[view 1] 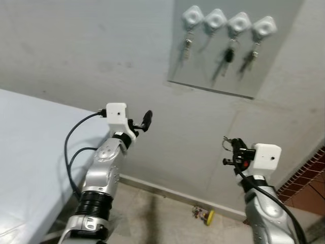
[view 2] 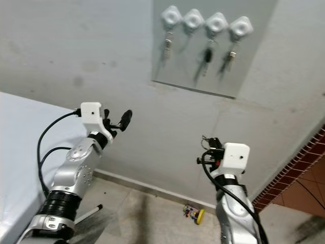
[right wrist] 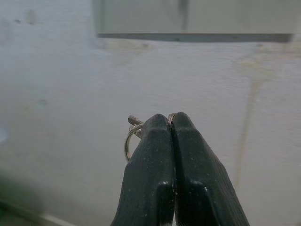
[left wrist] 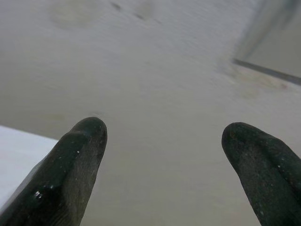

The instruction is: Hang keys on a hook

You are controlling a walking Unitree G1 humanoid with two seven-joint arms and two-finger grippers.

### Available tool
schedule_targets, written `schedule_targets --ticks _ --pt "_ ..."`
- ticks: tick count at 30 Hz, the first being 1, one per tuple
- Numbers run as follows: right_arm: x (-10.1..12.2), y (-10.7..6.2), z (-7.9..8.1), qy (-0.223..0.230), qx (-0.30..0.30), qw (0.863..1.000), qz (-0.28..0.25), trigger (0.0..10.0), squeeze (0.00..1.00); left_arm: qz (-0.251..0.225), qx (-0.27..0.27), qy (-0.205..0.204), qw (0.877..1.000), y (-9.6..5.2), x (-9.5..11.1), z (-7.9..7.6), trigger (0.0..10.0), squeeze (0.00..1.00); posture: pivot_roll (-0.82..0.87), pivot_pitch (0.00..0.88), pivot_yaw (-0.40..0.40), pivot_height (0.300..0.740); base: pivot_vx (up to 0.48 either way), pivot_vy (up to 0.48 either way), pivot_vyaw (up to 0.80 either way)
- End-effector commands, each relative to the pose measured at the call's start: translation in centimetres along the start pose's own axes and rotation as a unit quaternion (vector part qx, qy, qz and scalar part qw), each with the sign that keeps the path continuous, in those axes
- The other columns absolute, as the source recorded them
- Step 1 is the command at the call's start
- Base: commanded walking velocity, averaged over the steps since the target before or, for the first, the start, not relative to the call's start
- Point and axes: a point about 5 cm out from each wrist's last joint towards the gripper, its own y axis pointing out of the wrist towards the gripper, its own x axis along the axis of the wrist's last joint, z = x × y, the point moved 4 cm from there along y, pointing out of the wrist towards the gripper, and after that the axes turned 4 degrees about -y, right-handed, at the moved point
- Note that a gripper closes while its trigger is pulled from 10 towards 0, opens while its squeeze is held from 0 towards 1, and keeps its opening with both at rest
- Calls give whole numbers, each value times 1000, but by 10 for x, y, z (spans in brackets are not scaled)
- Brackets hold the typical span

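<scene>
A small yellow toy lay on the floor against the foot of the grey wall. A white desk stood at the left, and red brickwork showed at the right.

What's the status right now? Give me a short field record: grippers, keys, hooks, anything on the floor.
right gripper: fingers shut on a key ring, raised toward the wall, below the panel
left gripper: fingers open, holding nothing, raised facing the wall
panel: on the wall, up and ahead, four white hooks in a row
hooks: first, third and fourth carry keys; second looks free
table: white, at the robot's left
floor: small yellow object by the baseboard
</scene>
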Motion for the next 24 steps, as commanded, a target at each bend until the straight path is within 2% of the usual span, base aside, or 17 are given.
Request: schedule_targets --ticks 1,9,24 --pt "6 0 -9 -5 -13 1000 -9 10000 0 -5 -22 4 1000 3 3 -15 10000 0 -83 23 -32 711 0 0 0" --pt "6 0 -8 -7 -11 1000 -8 10000 0 -16 -35 7 999 2 7 -18 10000 0 -81 21 -35 711 75 0 0" --pt "5 0 -6 -7 -5 1000 -7 10000 0 -20 -37 5 999 2 8 -17 10000 0 -79 15 -38 711 463 0 0"
